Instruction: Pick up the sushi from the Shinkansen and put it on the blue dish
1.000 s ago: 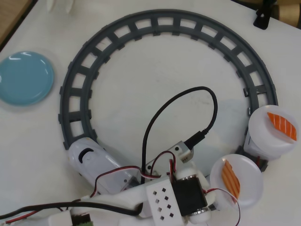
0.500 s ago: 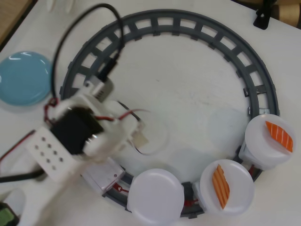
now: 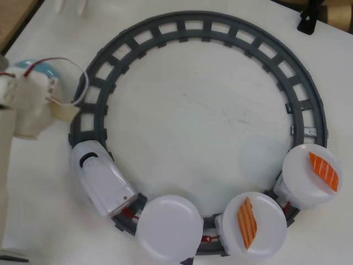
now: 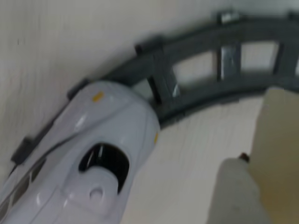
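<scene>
- The whole ring of track (image 3: pixel 204 33) and the bench (image 3: pixel 209 121) are seen from straight above in the overhead view.
- The Shinkansen (image 4: pixel 88 154) nose and nearby track are seen close-up, obliquely, in the wrist view.
- The Shinkansen nose is shared by both views.

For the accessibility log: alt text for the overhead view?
White arm with its gripper at the left edge, covering most of the blue dish. The Shinkansen sits on the grey circular track, pulling three white plates; two carry salmon sushi, one is empty.
</scene>
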Robot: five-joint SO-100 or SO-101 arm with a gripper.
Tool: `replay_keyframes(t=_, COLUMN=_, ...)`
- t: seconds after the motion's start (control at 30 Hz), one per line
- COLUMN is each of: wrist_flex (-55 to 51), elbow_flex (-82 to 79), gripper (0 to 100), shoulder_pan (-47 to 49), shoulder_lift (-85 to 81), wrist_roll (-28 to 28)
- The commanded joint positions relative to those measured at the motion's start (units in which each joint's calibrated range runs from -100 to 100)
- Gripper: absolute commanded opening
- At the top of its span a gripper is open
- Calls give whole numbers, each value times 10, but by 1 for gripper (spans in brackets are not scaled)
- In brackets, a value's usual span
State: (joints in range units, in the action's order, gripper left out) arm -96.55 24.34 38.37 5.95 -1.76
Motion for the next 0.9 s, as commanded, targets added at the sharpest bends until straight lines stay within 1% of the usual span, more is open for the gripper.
replay_keyframes(t=0.0, wrist_flex=33, elbow_flex=33, gripper=4, shoulder_pan=48, shoulder_lift=39, wrist_roll=-4)
replay_keyframes(t=0.1, wrist_flex=57, elbow_flex=55, gripper=4, shoulder_pan=83, shoulder_lift=87, wrist_roll=-2)
replay_keyframes(t=0.23, wrist_flex=84, elbow_flex=108, gripper=4, shoulder_pan=107, shoulder_lift=151, wrist_roll=-1)
replay_keyframes(t=0.5, wrist_flex=86, elbow_flex=253, gripper=4, shoulder_pan=125, shoulder_lift=266, wrist_roll=-2)
replay_keyframes(t=0.7, wrist_flex=84, elbow_flex=312, gripper=4, shoulder_pan=126, shoulder_lift=323, wrist_roll=-1)
replay_keyframes(t=0.87, wrist_flex=85, elbow_flex=317, gripper=4, shoulder_pan=142, shoulder_lift=358, wrist_roll=-3)
